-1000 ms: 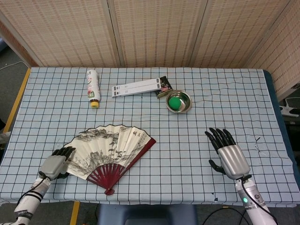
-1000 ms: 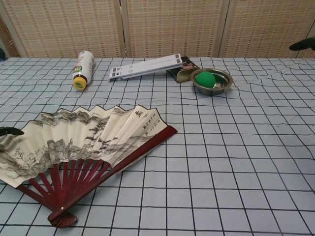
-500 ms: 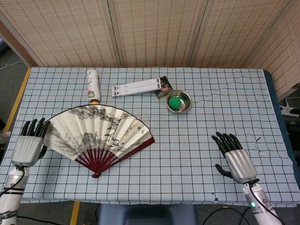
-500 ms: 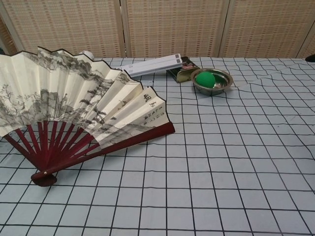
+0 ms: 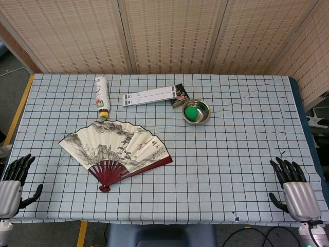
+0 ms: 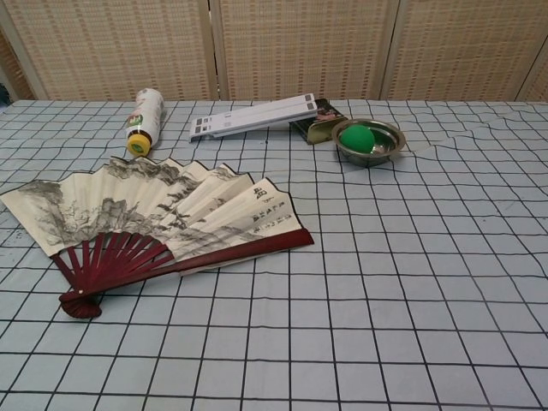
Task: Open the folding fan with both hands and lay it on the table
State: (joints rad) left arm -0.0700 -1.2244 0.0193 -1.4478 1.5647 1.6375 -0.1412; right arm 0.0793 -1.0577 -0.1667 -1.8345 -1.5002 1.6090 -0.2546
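Both arms have drawn back toward the near corners since half a second ago, and the fan, then propped up at the left, now lies flat. At the near left edge the left robot hand (image 5: 11,188) is raised with fingers spread, holding nothing; the right robot hand (image 5: 295,188), at the near right edge, is spread and empty too. Well apart from both, the folding fan (image 5: 115,151) lies open on the checked worktop (image 5: 231,154), left of centre. Judging by this, the task looks essentially finished, with nothing left but to hold clear.
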